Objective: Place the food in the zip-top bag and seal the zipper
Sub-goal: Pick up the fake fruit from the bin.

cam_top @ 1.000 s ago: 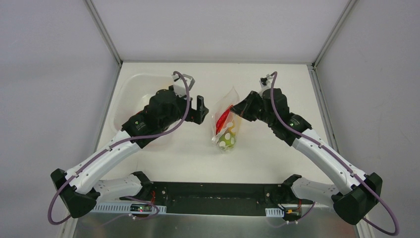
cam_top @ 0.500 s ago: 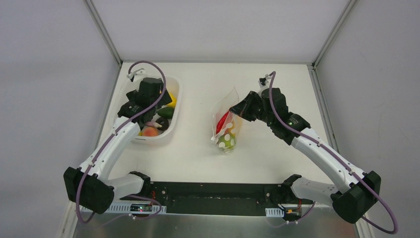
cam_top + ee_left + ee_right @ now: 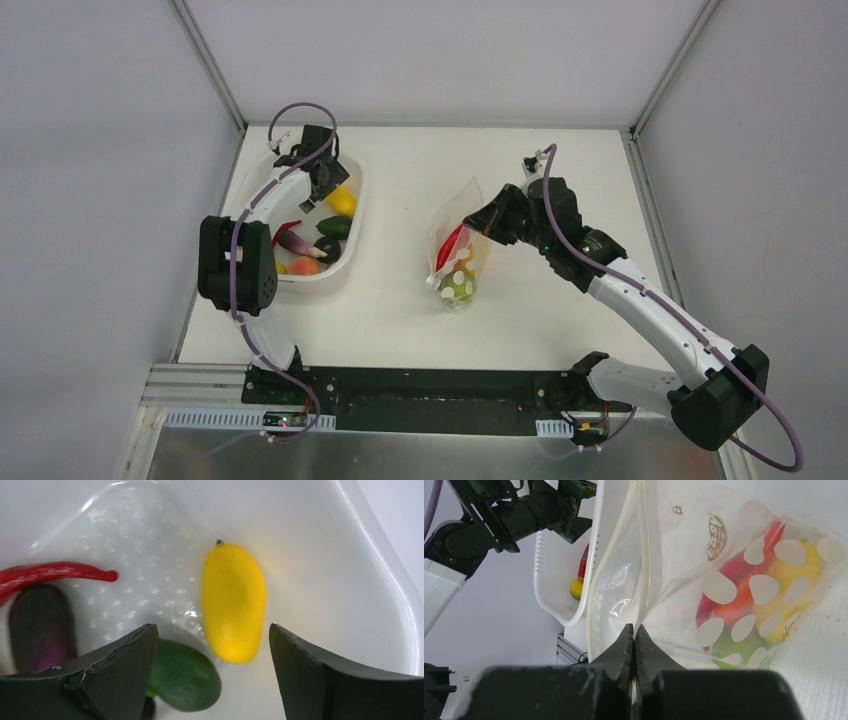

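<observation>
The right tool [image 3: 634, 630] is pinched tight on the zipper [image 3: 643, 555] edge of the zip-top bag [image 3: 455, 250] at centre frame. It holds that edge up, probably so the mouth gapes toward the white tub [image 3: 380, 555] for more food. At upper left the left tool [image 3: 209, 630] hangs spread wide and empty inside the tub, and the yellow fruit [image 3: 233, 600] lies untouched between its fingers, ready for gripping.

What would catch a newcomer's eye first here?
The polka-dot zip-top bag mid-table, held up by the right end effector pinching its open zip edge, with red, yellow and green toy food showing through. Then the bright yellow fruit in the white tub at far left, framed between the open fingers of the left end effector.
</observation>
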Robot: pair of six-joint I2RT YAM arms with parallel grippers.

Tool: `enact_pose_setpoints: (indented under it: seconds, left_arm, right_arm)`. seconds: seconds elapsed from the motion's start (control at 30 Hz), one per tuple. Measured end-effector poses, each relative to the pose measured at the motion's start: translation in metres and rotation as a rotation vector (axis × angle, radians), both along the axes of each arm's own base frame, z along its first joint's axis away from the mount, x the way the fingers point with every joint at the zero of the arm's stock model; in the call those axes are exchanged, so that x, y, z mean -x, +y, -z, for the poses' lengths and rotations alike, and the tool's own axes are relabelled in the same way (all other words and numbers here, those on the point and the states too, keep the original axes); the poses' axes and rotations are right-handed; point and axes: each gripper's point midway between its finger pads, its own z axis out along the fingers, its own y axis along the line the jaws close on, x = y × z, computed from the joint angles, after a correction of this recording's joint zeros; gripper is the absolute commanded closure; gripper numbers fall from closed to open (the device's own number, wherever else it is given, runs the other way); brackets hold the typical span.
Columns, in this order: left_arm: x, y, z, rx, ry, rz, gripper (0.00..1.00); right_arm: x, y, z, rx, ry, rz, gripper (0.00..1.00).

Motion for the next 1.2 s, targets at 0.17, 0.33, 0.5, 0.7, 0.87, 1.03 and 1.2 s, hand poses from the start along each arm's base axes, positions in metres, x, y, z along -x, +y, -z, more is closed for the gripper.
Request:
enact_pose_setpoints:
  seconds: [0.17,0.33,0.5,0.7,0.87,1.03,1.2]
  left_arm:
    - [-0.017,-0.012,0.025,0.082,0.007,-0.001,0.18]
    - [-0.020,-0.015,0.047,0.101,0.036,-0.012,0.19]
    - [-0.024,-0.018,0.061,0.117,0.041,-0.019,0.38]
    - [-0.020,-0.021,0.067,0.136,0.010,0.002,0.63]
    - [0.003,-0.017,0.062,0.129,-0.002,0.018,0.65]
    - [0.026,-0.009,0.036,0.098,-0.051,0.031,0.68]
    - [0.047,-0.001,0.002,0.076,-0.136,0.041,0.68]
  right_arm:
    - [-0.001,-0.001,0.000,0.003,0.000,0.004,1.00]
    - [-0.001,-0.001,0.001,0.005,0.000,0.006,1.00]
    - [-0.001,-0.001,0.001,0.006,0.002,0.005,1.00]
    - [-0.001,0.000,0.003,0.008,0.005,0.004,1.00]
    - [-0.001,0.000,0.003,0.007,0.006,0.004,1.00]
    - [-0.001,0.000,0.003,0.007,0.006,0.004,1.00]
    - [-0.001,0.000,0.003,0.005,0.007,0.005,1.00]
